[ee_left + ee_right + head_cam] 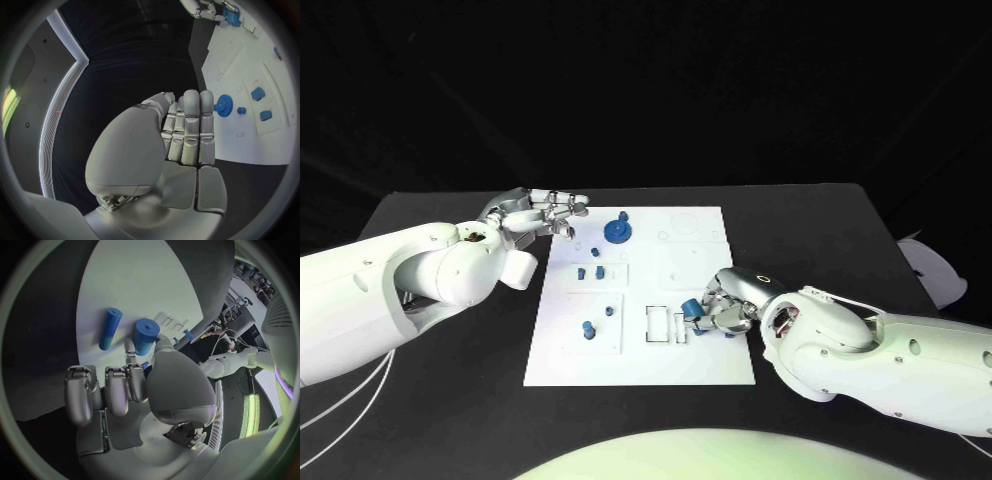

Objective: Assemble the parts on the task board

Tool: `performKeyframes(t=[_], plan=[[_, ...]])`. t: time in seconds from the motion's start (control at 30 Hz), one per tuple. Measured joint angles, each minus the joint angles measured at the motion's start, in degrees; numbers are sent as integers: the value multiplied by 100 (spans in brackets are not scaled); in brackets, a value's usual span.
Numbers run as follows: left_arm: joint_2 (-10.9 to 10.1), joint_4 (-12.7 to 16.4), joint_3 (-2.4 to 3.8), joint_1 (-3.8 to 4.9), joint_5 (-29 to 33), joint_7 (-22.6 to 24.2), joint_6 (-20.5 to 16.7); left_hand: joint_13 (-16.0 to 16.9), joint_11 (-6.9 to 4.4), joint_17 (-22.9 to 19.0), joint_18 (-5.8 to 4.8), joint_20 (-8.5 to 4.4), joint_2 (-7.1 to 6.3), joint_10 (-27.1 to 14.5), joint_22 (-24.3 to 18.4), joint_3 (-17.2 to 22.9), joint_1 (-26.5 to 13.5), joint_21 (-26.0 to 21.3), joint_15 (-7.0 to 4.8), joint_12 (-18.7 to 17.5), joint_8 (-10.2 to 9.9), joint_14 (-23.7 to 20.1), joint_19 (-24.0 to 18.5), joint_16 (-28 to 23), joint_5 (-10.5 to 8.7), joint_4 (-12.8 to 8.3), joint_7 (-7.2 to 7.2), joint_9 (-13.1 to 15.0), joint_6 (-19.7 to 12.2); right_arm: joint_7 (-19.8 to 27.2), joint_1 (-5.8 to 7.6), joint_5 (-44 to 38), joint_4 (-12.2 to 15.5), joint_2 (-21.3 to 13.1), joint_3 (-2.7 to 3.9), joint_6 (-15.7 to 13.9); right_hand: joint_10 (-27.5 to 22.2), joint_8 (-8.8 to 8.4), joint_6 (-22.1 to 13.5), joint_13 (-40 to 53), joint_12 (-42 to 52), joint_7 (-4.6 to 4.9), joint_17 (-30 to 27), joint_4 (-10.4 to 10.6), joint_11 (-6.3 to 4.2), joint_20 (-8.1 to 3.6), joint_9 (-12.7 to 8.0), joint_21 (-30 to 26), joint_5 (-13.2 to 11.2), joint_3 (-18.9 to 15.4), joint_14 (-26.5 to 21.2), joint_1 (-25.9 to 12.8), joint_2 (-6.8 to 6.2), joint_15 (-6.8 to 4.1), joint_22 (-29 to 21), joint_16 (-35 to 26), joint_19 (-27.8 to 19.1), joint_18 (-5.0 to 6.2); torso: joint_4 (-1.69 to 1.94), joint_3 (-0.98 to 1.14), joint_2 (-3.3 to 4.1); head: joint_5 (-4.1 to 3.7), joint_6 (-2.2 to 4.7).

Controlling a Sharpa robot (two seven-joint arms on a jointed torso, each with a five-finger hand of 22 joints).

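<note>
Blue cylinder (146, 336): pinched at the right hand's (707, 312) fingertips, over the task board's (718, 365) right-hand slots.
Blue peg (110, 328): stands upright just beside the cylinder, long axes near parallel.
Left hand (540, 213): fingers straight and together, empty, near the blue gear (616, 233).

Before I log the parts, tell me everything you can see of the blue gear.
The blue gear is a round toothed wheel with a raised hub, plastic-looking, plain blue. It sits near the far left corner of the white board. The left hand hovers beside it; its fingers are straight and hold nothing.
</note>
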Motion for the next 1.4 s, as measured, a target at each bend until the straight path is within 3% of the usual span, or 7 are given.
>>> performKeyframes(t=[0.17, 0.33, 0.4, 0.83, 1.1, 1.3, 1.4], plan=[[0, 1, 0, 0, 0, -3, 4, 0, 0, 0, 0, 0, 0, 0, 0, 0, 0, 0, 0, 0, 0, 0, 0, 0, 0, 0, 0, 0, 0, -33, -3, -49, 55, -31, -8, -39, 0, 16, 6, 0, 0, -8, 0, -23, 1, 0, 52, 93, 442, 23, 22, 155, 8, -22, 0, 45, 0, 0, 11, -3, 1, -9, 8], [1, 1, 0, 0, 0, -5, 7, -1, 0, 0, 0, 0, 0, 0, 0, 0, 0, 0, 0, 0, 0, 0, 0, 0, 0, 0, 0, 0, 0, -84, -9, 1, 210, -130, -13, -192, 43, 84, -12, 0, 47, -26, 0, -23, -42, -12, 109, 159, 702, 23, 0, 261, -21, -43, -1, 67, 13, -44, 24, -7, 2, -12, 22], [1, 1, 0, 0, 0, -6, 8, 0, 0, 0, 0, 0, 0, 0, 0, 0, 0, 0, 0, 0, 0, 0, 0, 0, 0, 0, 0, 0, 0, -89, 11, 47, 284, -149, -13, -247, 64, 99, 1, 0, 47, -14, 0, -29, -64, -22, 138, 159, 733, 18, 0, 274, -6, -43, -1, 67, 22, -91, 31, -7, 3, -18, 25], [4, 0, 0, 0, 0, -6, 10, -1, -21, 1, 0, 0, 0, -20, -4, 0, 0, 0, 0, 0, 0, 0, 0, 0, 0, 0, 0, -5, 0, -92, 118, 357, 544, -199, 16, -593, 73, 95, 9, -1, 47, -6, 4, -14, -72, -43, 176, 225, 898, -2, 20, 232, 34, -63, -2, 71, 1, -91, 54, -18, 8, -29, 38], [20, 5, 0, 0, 0, -6, 10, -1, -21, 1, -1, 0, 0, -20, -4, 0, 0, 0, 0, 0, 0, 0, 0, 0, 0, 0, 0, -5, 0, -56, 123, 584, 507, 45, 17, -619, 73, 105, 9, -1, 47, -6, 3, -5, -72, -43, 188, 225, 898, -24, 0, 149, 117, -83, -2, 90, 1, -91, 70, -24, 14, -29, 54], [29, 15, 0, 0, 0, -6, 10, -2, -21, 1, 0, 0, 0, -20, -4, 0, 0, 0, 0, 0, 0, 0, 0, 0, 0, 0, 0, -5, 0, -17, 121, 788, 387, 248, 11, -520, 62, 260, 60, 3, 100, 45, 3, 27, -144, -95, 191, 250, 896, -57, 10, -13, 277, -135, -3, 90, 12, -91, 77, -29, 19, -17, 40], [31, 21, 0, 0, 0, -6, 10, -2, -21, 1, 0, 0, 0, -20, -4, 0, 0, 0, 0, 0, 0, 0, 0, 0, 0, 0, 0, -5, 0, -1, 116, 889, 321, 326, 4, -445, 62, 294, 60, 4, 120, 45, 3, 28, -144, -95, 192, 250, 896, -87, 10, -64, 279, -135, -3, 90, 12, -91, 84, -29, 22, -10, 33]])
